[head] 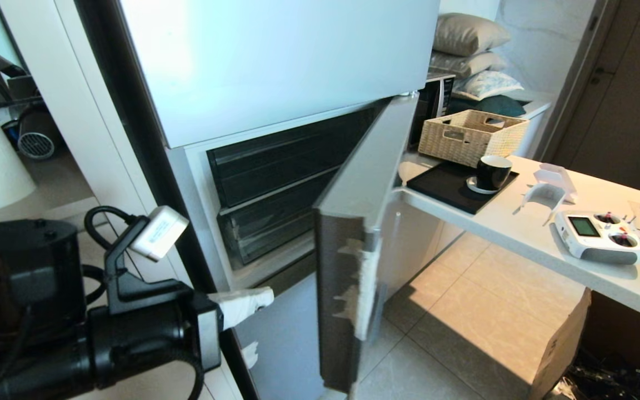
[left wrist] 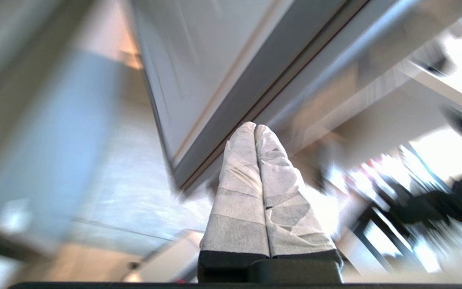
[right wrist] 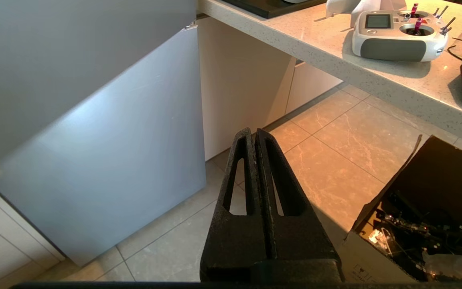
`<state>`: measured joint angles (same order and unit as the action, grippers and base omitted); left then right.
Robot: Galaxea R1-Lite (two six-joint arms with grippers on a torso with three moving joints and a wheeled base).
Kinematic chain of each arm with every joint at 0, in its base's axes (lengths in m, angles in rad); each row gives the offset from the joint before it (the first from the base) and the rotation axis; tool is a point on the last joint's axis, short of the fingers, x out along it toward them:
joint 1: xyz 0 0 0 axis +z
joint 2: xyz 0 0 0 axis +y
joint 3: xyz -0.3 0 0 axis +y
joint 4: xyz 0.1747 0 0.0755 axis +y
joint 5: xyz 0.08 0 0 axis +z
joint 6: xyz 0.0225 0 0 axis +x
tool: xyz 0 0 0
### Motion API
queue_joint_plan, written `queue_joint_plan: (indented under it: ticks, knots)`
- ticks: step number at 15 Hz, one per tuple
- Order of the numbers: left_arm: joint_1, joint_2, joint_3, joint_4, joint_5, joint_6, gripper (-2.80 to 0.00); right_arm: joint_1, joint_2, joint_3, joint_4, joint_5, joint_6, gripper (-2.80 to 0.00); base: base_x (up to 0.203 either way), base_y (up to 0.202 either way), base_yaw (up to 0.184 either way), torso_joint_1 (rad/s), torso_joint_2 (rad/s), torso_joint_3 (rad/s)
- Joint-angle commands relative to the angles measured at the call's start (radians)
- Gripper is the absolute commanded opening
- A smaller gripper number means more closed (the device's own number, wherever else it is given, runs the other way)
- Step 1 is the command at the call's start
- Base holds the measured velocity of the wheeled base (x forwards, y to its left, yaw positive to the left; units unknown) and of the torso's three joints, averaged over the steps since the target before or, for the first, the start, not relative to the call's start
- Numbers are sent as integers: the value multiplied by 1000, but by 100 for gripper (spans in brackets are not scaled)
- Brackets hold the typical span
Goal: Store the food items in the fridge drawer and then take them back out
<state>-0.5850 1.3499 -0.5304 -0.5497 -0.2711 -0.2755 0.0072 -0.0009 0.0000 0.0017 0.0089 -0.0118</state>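
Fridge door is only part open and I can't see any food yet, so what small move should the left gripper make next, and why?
Probably slip the shut left gripper behind the fridge door edge and swing it wider; the dark drawers are still half covered.

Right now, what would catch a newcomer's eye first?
The fridge door swung open in the middle, with dark drawers stacked behind it. The left gripper, its white-wrapped fingers pressed together, reaches toward the fridge from the lower left. A white remote controller lies on the counter at right.
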Motion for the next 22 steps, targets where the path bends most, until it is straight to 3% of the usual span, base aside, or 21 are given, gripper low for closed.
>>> queue_joint_plan:
  ticks: [1, 3, 4, 7, 8, 12, 13, 16, 19, 22]
  knots:
    - [-1, -78, 44, -2, -31, 3, -280, 0, 1, 0, 0, 0, 0, -280, 0, 0, 0, 0, 0, 0]
    - [2, -124, 57, 3, 17, 9, -280, 0, 1, 0, 0, 0, 0, -280, 0, 0, 0, 0, 0, 0]
    - [2, -168, 56, 7, 73, 14, -280, 0, 1, 0, 0, 0, 0, -280, 0, 0, 0, 0, 0, 0]
    - [17, -287, 57, 33, 338, 64, -280, 0, 1, 0, 0, 0, 0, -280, 0, 0, 0, 0, 0, 0]
    - [53, -319, 68, 51, 384, 87, -280, 0, 1, 0, 0, 0, 0, -280, 0, 0, 0, 0, 0, 0]
    - [445, -618, 191, 143, 407, 203, -280, 0, 1, -1, 0, 0, 0, -280, 0, 0, 0, 0, 0, 0]
    - [511, -719, 229, 185, 409, 222, -280, 0, 1, 0, 0, 0, 0, -280, 0, 0, 0, 0, 0, 0]
    - [573, -960, 310, 376, 398, 262, -280, 0, 1, 0, 0, 0, 0, -280, 0, 0, 0, 0, 0, 0]
    - [594, -1135, 452, 562, 319, 327, -280, 0, 1, 0, 0, 0, 0, -280, 0, 0, 0, 0, 0, 0]
    - [595, -1172, 481, 610, 296, 369, -280, 0, 1, 0, 0, 0, 0, -280, 0, 0, 0, 0, 0, 0]
